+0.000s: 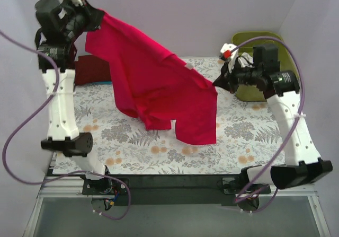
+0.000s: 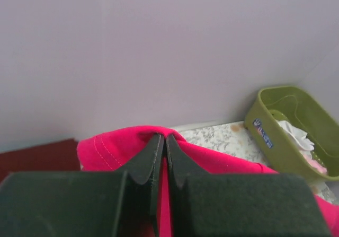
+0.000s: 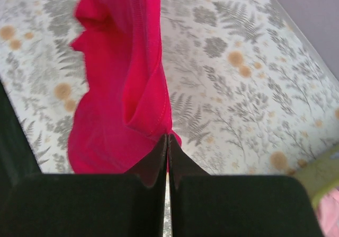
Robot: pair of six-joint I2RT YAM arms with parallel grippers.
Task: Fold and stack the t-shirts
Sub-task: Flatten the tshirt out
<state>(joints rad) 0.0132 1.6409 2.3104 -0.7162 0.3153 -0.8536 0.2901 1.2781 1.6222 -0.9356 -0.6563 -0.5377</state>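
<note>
Crimson t-shirt [image 1: 159, 88], limp and light, sags between left claw [image 1: 98, 20] and right claw [image 1: 215, 82], each pinching an edge above the desk [image 1: 254, 136].

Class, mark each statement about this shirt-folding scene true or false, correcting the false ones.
1. The left end effector is shut on the red t-shirt. True.
2. The right end effector is open. False: it also pinches the shirt.
3. The red t-shirt lies folded flat. False: it hangs stretched between both end effectors.
4. The olive tub holds white cloth. True.
5. The maroon t-shirt is in the tub. False: it lies on the table cloth, far left.
</note>
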